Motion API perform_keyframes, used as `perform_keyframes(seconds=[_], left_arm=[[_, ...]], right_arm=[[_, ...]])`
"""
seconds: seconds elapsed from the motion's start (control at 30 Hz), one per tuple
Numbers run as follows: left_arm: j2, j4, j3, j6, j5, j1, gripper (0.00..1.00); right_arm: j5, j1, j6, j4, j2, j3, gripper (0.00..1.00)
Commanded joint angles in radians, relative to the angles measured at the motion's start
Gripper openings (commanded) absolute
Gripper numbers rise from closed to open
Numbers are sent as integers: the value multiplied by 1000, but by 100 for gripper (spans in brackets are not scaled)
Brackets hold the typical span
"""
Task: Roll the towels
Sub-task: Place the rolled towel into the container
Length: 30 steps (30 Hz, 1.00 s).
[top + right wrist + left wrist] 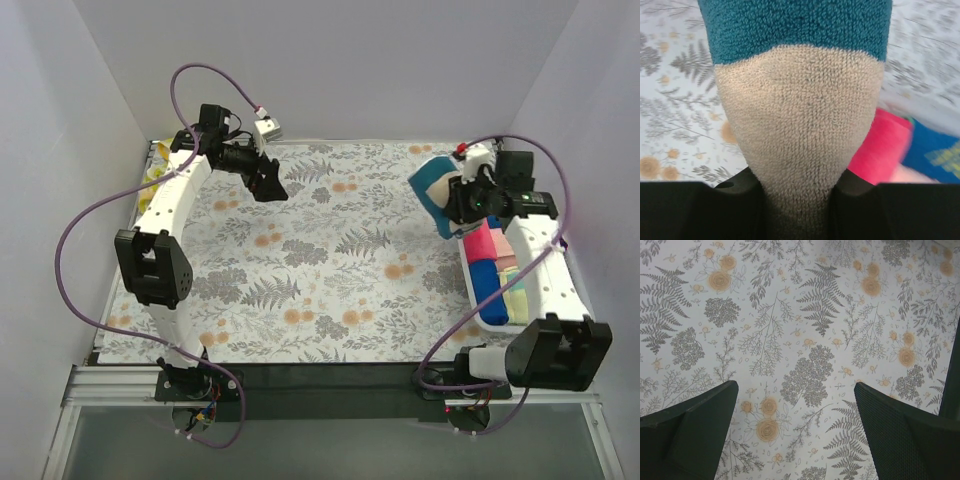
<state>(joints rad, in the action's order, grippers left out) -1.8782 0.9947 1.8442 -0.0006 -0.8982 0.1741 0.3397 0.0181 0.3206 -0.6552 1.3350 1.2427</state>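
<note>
Right pincer (797,200) clamps tan-and-blue towel (800,115), a pinch both its wrist view and the top view show; left pincer (795,385) gapes apart.

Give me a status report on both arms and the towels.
Left pincer open, empty, over floral cover. Right pincer shut on tan-and-blue towel beside white basket. No obstruction seen.

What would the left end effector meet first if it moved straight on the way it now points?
Probably the floral table covering: the left end effector stands open, with only that cloth ahead. How far off is unclear.
</note>
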Motion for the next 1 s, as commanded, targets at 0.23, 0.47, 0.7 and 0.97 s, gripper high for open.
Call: perform_keyframes(seconds=[0.23,0.47,0.7,0.97], left_arm=[[-41,51,119,-6,-39,1,98],[-55,53,138,-4,-51,2,98],[-56,70,139,31,-41,1,98],[-32,38,72,19,-33,1,98]], right_arm=[[-297,-372,270,-231,-308,-28,1],[-321,-674,486,-247,-327,-74,1],[-307,-869,653,-161,-330,-166,1],[-308,-889,660,20,-327,-327,1]])
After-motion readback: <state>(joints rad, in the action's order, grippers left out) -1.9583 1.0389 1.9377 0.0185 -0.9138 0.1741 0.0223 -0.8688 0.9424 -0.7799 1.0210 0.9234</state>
